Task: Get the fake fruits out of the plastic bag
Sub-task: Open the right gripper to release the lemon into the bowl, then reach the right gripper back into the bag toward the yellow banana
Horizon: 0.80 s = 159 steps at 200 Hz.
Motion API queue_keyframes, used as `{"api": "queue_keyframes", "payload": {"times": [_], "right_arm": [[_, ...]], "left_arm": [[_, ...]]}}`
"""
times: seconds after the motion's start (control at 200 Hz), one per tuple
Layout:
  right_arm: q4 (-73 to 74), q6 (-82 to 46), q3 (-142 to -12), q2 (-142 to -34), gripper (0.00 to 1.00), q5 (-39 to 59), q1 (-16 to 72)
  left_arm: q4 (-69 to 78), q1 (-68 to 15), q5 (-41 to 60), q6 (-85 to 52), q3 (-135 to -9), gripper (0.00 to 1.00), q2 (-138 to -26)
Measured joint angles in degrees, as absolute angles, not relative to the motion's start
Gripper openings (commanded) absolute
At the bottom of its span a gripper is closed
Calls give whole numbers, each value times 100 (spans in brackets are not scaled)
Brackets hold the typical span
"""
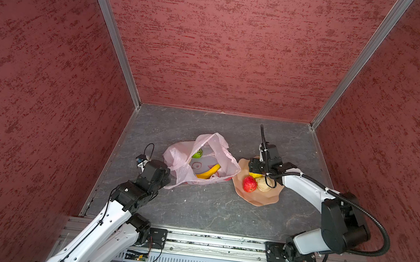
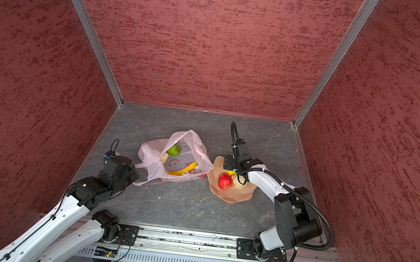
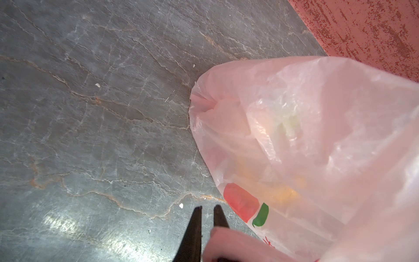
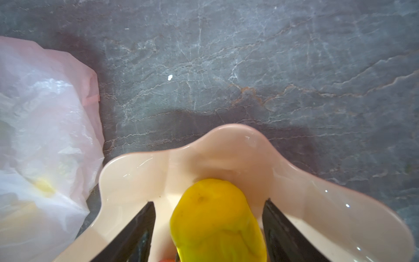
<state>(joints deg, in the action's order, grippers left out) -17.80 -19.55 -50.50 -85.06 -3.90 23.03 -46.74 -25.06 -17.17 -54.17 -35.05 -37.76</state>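
Right gripper (image 4: 209, 203): jaws apart, 1 either side of the yellow fruit (image 4: 215, 222), gaps showing on both sides, so it looks released, not held. The fruit lies in the bowl (image 4: 136, 172), toward the back. Bowl is just beside the bag on the right-arm side, almost touching. It also holds the red fruit (image 1: 250, 183) and beige lump (image 1: 263, 184), so 3 are out. Risk 1: lifting out off-line, a finger clips the yellow fruit or rim; the round fruit rolls or the bowl skids into the bag. Risk 2: the right arm's cable loop hangs right over the beige lump and could drag it. Left gripper (image 3: 207, 208): jaws nearly together, by my read pinched on the bag's handle corner on the side away from the bowl, holding the mouth up. Banana (image 1: 209, 173) and green fruit (image 1: 197, 154) sit inside the bag, so at least 2 to go. Risk 3: thin film slips or tears, the mouth collapses over both. Risk 4: on the next reach in, a finger snags film, not fruit.
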Motion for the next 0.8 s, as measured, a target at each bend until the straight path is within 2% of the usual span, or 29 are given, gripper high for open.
{"api": "queue_keyframes", "payload": {"times": [0.135,0.301,0.406,0.606,0.796], "right_arm": [[-2003,-1914,-5085,-8034,71,-475,2303],[-2410,-1610,-5500,-7288,53,-561,2305],[-2563,-1369,-6080,-7037,46,-513,2375],[-2639,-941,-7293,-7085,44,-379,3262],[-2637,-698,-8300,-7725,43,-8,4322]], "left_arm": [[-4703,-2506,-1719,-5413,-3505,14,-3811],[-4777,-2502,-1717,-5402,-3505,14,-3883],[-4812,-2502,-1686,-5360,-3505,14,-3942],[-4950,-2502,-1570,-5325,-3505,13,-4143],[-5229,-2508,-1439,-5360,-3503,12,-4246]]}}
